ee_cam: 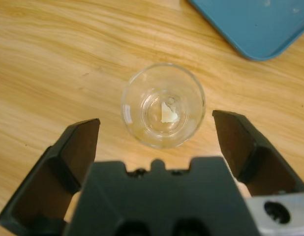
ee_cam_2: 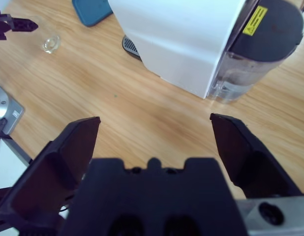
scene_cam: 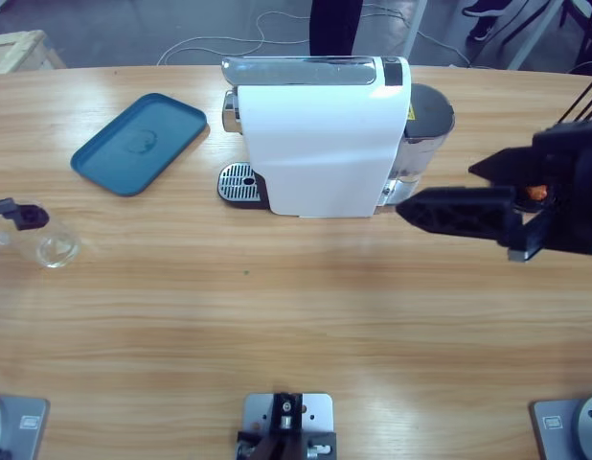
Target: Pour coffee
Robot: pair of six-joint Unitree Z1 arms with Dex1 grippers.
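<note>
The glass (ee_cam: 163,105) stands upright at the table's (scene_cam: 296,316) left edge, near the tray (scene_cam: 138,142), between the left gripper's (ee_cam: 157,130) spread jaws (right gripper (ee_cam_2: 154,130) also spread); light, slippery, breakable, best pinched mid-wall.

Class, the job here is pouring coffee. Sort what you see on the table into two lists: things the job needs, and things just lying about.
Needed for the job:
- coffee machine, with its drip grate and water tank
- empty glass, between the open jaws of the left gripper
- right gripper, open, holding nothing

Just lying about:
- blue tray
</note>
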